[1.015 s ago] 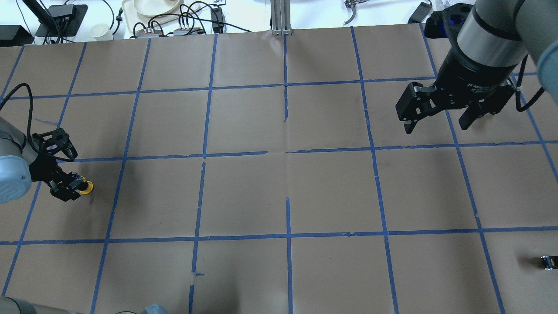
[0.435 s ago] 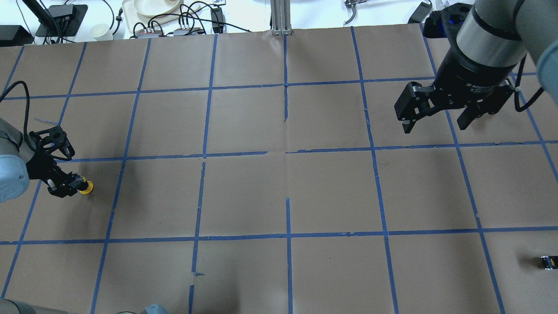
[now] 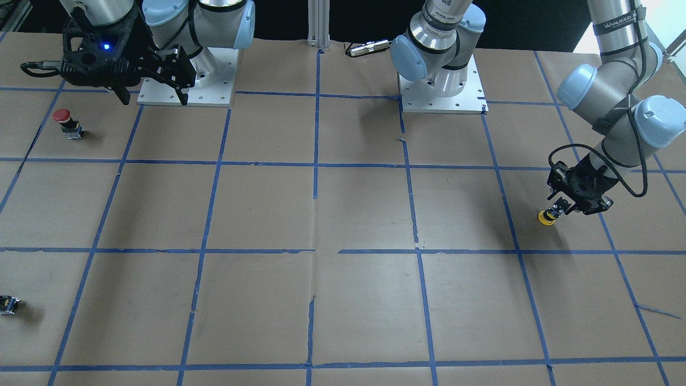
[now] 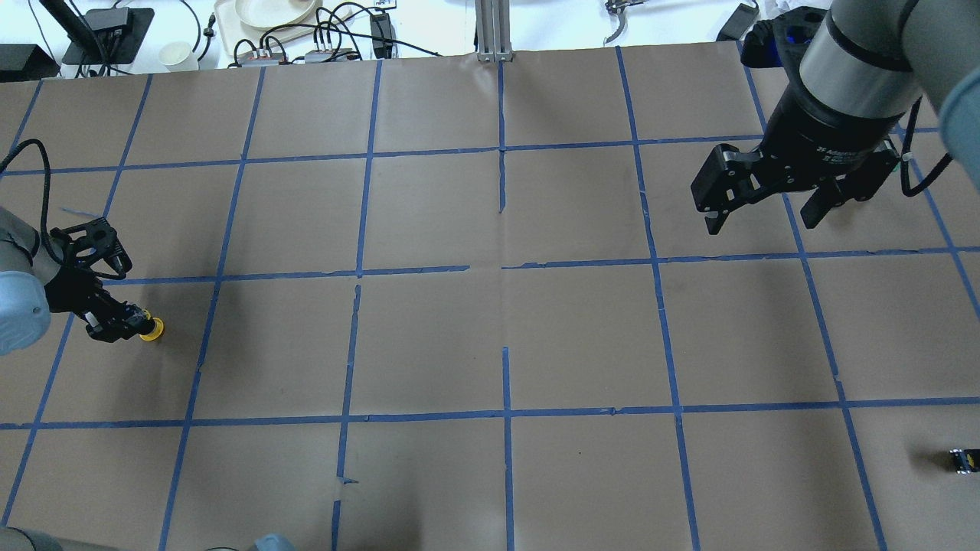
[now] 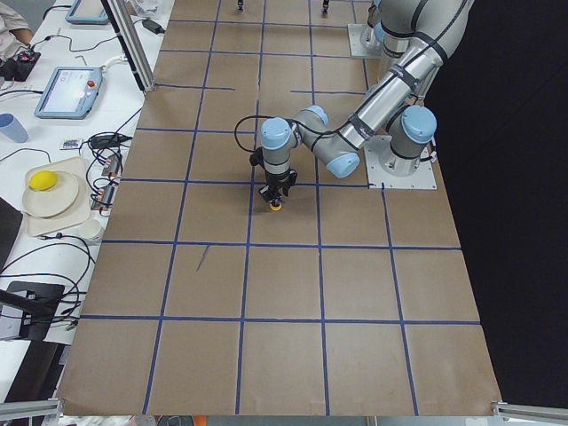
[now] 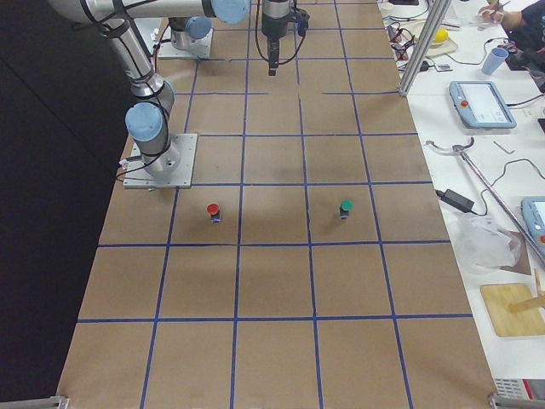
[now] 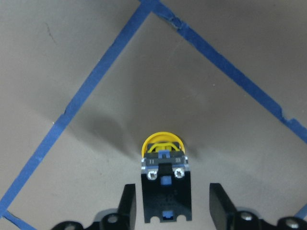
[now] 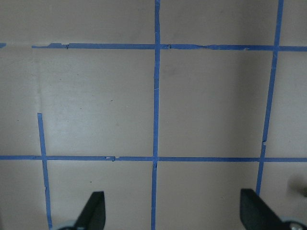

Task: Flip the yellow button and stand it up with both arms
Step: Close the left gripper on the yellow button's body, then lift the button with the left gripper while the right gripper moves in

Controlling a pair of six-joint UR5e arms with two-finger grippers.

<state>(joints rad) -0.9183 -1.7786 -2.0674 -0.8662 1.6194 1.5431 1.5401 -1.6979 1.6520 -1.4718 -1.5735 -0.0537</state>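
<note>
Left hand (image 7: 171, 191) eased back slightly; fingers wide, straddling yellow button (image 4: 150, 329), not gripping. Button upside down, far-left table (image 4: 429, 344), cap pointing down (right hand (image 4: 762, 220) agape, well apart).

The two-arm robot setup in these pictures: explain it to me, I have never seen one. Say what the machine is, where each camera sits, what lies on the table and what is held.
These are two jointed robot arms bolted to a paper-covered table marked with blue tape. Each ends in a two-finger end effector. One camera looks down from behind the robot, one faces it across the table, two sit at the table's ends, one rides on each wrist. The left end effector is open, straddling the yellow button with gaps showing on both sides, so nothing is held; the button seems to stand upside down. The right end effector hangs open and empty above the table. Also there: a red button and a green button.
</note>
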